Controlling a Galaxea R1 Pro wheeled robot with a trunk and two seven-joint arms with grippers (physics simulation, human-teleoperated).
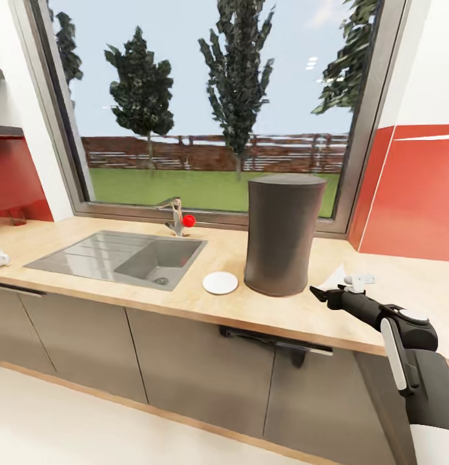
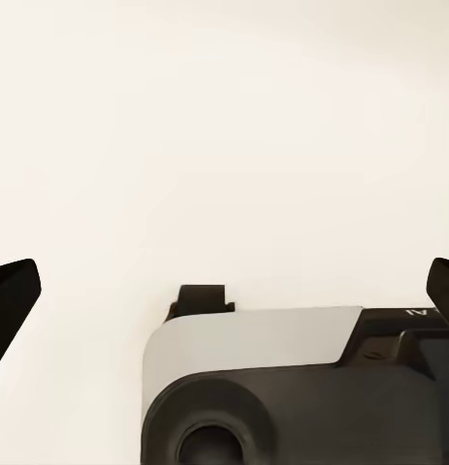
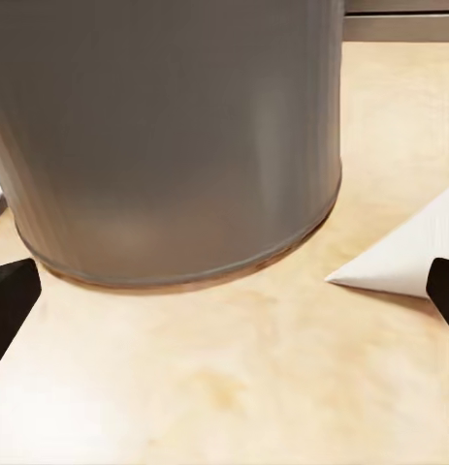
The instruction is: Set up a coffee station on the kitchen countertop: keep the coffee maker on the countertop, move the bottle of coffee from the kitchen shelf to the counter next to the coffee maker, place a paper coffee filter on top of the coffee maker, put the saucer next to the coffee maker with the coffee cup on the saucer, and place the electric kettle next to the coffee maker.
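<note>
Reaching low over the kitchen countertop [image 1: 121,310], the right gripper [image 1: 322,295] hovers with fingers spread and empty just beside the paper coffee filter [image 3: 403,260], which lies flat near the coffee maker [image 1: 282,236], apparently lining up to grasp it.

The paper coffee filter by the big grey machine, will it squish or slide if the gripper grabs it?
Probably both. The paper coffee filter looks like thin white paper lying flat on the kitchen countertop, so it likely crumples easily. It seems very light, so a nudge from the right gripper may just slide it over the smooth wood. It shouldn't roll.
</note>
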